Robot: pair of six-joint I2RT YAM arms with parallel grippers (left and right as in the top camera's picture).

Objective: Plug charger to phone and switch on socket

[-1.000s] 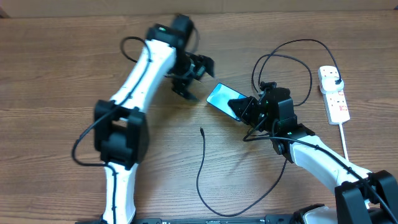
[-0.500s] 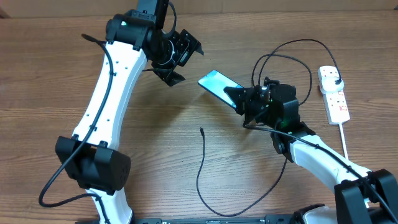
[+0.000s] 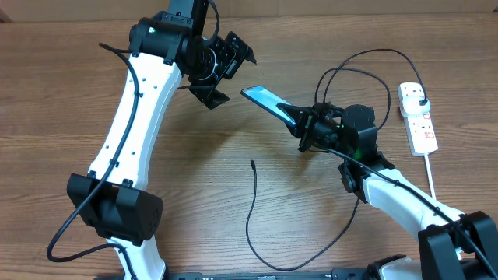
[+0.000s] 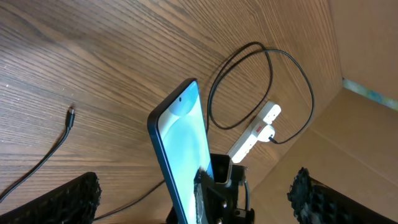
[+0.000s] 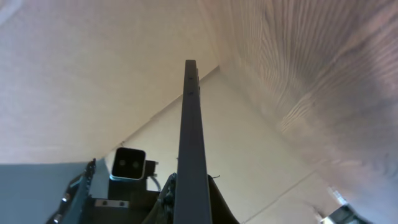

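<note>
The phone (image 3: 263, 99), its light-blue screen lit, is held off the table and tilted on edge, with my right gripper (image 3: 305, 128) shut on its lower end. In the right wrist view the phone (image 5: 191, 124) shows edge-on between the gripper (image 5: 193, 202) jaws. My left gripper (image 3: 233, 76) hangs open just left of the phone's free end, not touching it. The left wrist view shows the phone (image 4: 183, 146) standing in front of the wide gripper (image 4: 193, 180). The charger tip (image 3: 252, 162) lies loose on the table, also (image 4: 72, 112). The socket (image 3: 419, 118) lies far right.
The charger cable (image 3: 250, 225) runs down from its tip, curves along the front edge and loops (image 3: 354, 66) behind the right arm to a plug in the socket (image 4: 255, 129). A cardboard wall (image 4: 367, 74) borders the table's far side.
My right gripper has lifted the phone off the table and turned it on edge toward the left. The left arm has risen and swung back, its jaws spreading wider.
</note>
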